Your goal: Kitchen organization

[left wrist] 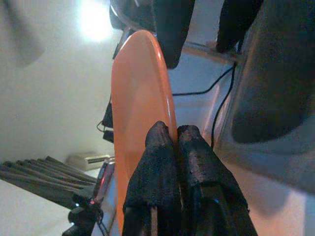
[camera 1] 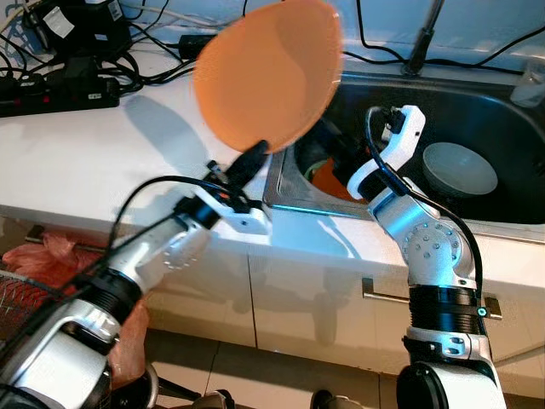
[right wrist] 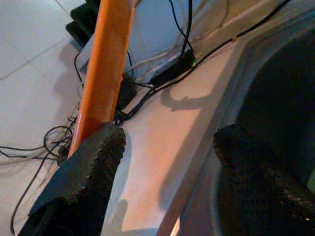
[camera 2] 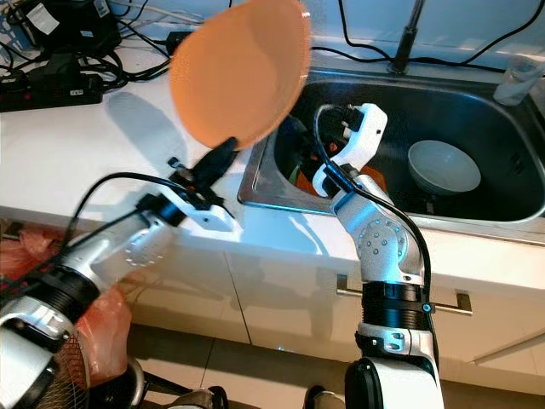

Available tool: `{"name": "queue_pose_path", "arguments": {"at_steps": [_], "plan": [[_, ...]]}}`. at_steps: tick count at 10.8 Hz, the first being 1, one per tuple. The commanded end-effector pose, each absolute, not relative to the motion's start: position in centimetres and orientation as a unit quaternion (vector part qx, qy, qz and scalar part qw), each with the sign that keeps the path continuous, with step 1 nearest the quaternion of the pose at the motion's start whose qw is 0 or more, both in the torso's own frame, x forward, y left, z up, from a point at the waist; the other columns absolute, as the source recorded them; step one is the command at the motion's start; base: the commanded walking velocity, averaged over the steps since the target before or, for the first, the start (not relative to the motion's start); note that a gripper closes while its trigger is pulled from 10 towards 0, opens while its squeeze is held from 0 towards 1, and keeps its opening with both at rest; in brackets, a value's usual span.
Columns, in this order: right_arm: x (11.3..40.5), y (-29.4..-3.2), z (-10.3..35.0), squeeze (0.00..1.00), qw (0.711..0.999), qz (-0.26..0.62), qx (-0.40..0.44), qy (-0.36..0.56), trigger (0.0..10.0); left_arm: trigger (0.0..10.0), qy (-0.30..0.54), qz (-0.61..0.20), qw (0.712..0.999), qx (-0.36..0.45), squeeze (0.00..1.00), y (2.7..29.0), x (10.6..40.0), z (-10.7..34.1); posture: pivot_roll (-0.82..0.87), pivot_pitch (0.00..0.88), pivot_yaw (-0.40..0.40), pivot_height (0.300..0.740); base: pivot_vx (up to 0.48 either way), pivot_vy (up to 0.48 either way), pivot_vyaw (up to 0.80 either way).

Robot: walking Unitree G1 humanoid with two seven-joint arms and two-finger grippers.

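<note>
Left gripper: pinched tight on the lower rim of the orange plate, both fingers closed with the rim squeezed between them (nice clear look in the left wrist view).

Orange plate: held up in the air, tilted nearly on edge, over the seam where the counter meets the sink. Guessing it's rim-gripped because a flat plate gives nothing else to grab, and lifted high so it clears the sink edge on its way somewhere.

Right gripper: fingers spread wide, nothing between them, hanging at the near-left corner of the sink. One finger sits right beside the plate's edge in the right wrist view. Touching or not? Can't tell. Looks staged for a handover or just parked out of the way, only a guess.

Still in the sink: a pale bowl on the bottom, well apart from the gripper, plus something orange tucked under the right arm, mostly hidden.

Task progress: probably mid-way, one dish in hand and more waiting in the basin.

Surface: white countertop, smooth and a bit glossy, stainless sink let into it, faucet stem at the back.

Clutter: black power strip and a tangle of black cables along the back of the counter, worth keeping the plate clear of.

Room: white cabinet fronts with a bar handle under the counter, red plastic bag low on the left.
</note>
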State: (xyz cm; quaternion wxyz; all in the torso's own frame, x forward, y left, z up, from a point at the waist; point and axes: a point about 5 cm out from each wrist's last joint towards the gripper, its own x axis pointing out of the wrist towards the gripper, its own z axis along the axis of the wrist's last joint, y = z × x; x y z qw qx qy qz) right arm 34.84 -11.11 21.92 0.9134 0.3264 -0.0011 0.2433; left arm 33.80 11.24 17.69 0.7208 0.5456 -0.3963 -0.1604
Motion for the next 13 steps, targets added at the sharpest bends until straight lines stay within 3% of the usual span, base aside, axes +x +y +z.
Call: {"name": "queue_pose_path", "arguments": {"at_steps": [1, 3, 6, 10, 12, 13], "plan": [[35.0, -11.2, 22.8, 1.0, 0.91, 0.251, 0.328, -0.021, 10.0, 0.0, -0.375, -0.195, 0.715, 0.556, 0.0, 10.9, 33.2, 16.0, -0.01, 0.145, 0.044, 0.74, 0.0, 0.0, 0.0], [35.1, -11.9, 23.2, 1.0, 0.927, 0.25, 0.276, -0.039, 10.0, 0.0, -0.375, -0.196, 0.715, 0.557, 0.0, 10.8, 33.3, 16.2, -0.01, 0.145, 0.054, 0.74, 0.0, 0.0, 0.0], [35.6, -15.0, 22.4, 1.0, 0.983, 0.159, 0.077, -0.055, 10.0, 0.0, -0.371, -0.19, 0.714, 0.563, 0.0, 11.3, 33.7, 16.6, -0.01, 0.145, 0.065, 0.74, 0.0, 0.0, 0.0], [35.6, -17.9, 22.3, 1.0, 0.993, 0.05, -0.023, -0.102, 10.0, 0.0, -0.368, -0.189, 0.713, 0.566, 0.0, 11.4, 33.9, 16.7, -0.02, 0.142, 0.07, 0.74, 0.0, 0.0, 0.0], [35.4, -16.9, 22.4, 1.0, 0.988, 0.102, 0.076, -0.085, 10.0, 0.0, -0.366, -0.189, 0.714, 0.567, 0.0, 11.5, 34.0, 16.6, -0.02, 0.142, 0.071, 0.74, 0.0, 0.0, 0.0], [34.7, -14.4, 23.4, 1.0, 0.958, 0.182, 0.209, -0.079, 10.0, 0.0, -0.366, -0.189, 0.714, 0.566, 0.0, 11.4, 34.0, 16.6, -0.02, 0.145, 0.069, 0.74, 0.0, 0.0, 0.0]]}}
